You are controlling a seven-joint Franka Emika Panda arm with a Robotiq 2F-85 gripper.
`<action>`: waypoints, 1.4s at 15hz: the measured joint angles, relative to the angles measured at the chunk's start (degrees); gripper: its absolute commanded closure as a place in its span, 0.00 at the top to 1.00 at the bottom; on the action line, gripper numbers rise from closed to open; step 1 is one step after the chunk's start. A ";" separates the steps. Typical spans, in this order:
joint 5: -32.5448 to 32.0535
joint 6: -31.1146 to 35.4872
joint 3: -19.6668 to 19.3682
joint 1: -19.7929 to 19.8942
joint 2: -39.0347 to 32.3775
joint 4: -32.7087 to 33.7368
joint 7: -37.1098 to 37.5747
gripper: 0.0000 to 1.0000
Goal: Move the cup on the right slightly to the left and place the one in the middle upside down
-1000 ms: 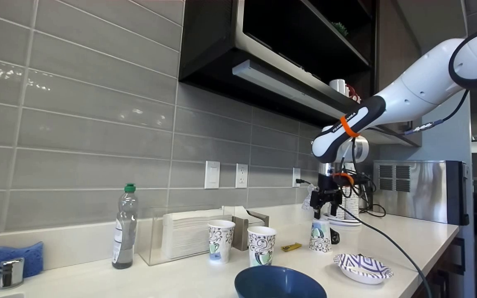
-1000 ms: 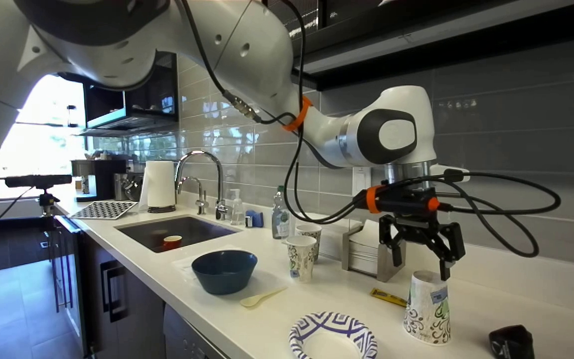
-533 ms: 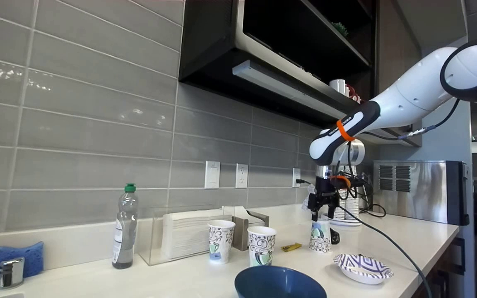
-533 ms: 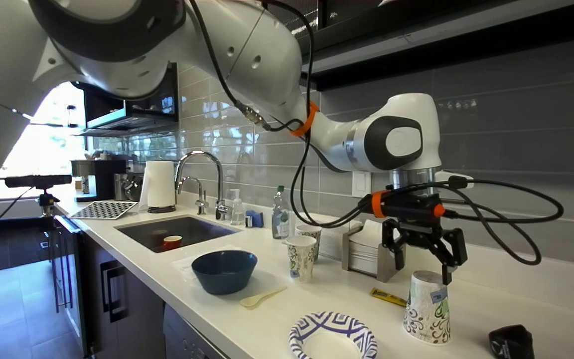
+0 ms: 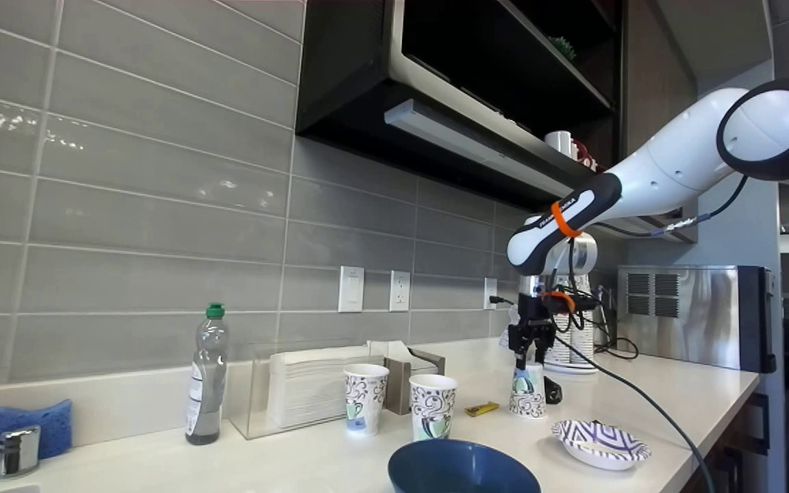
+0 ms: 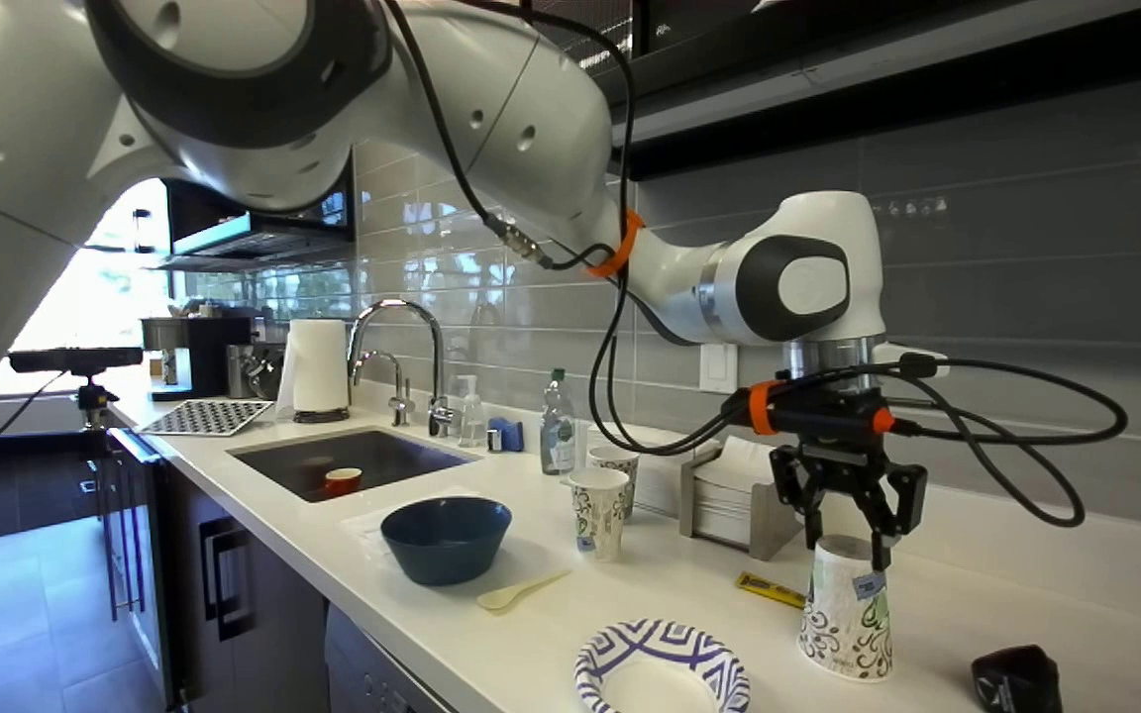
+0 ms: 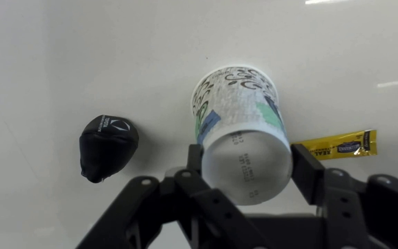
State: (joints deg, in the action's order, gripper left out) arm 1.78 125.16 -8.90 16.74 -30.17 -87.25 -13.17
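Observation:
The cup on the right (image 5: 527,397) stands upside down on the counter, patterned white paper with its base up. My gripper (image 7: 246,162) points down over it and is closing on its base end, one finger on each side, touching in the wrist view. In both exterior views the fingers (image 6: 882,552) reach just below the cup's upper edge. The cup in the middle (image 5: 433,407) stands upright, mouth up, away from the gripper. Another upright cup (image 5: 366,400) is close beside it, partly hidden behind it in an exterior view (image 6: 624,463).
A yellow mayonnaise packet (image 7: 339,145) lies beside the upside-down cup, and a black pouch (image 7: 109,147) on its opposite side. Also on the counter are a patterned paper plate (image 6: 663,673), a blue bowl (image 6: 446,540), a spoon (image 6: 521,590), a napkin holder (image 6: 741,500) and a soap bottle (image 5: 206,376).
My gripper has come down a little over the upside-down cup and its fingers are closing on it. The cup has shifted very slightly. The upright cups have not moved.

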 measured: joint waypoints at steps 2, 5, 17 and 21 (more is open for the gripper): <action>0.00 -0.31 0.07 0.16 -0.46 0.78 0.00 0.40; 0.00 -0.62 0.20 0.28 -1.03 1.71 0.00 0.40; -0.06 -5.27 0.88 -0.53 3.85 0.30 0.00 0.40; -0.04 -6.46 1.32 -0.91 6.48 -3.56 0.00 0.40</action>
State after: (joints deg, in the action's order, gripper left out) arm 1.74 118.71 -7.57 15.83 -23.69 -90.81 -13.17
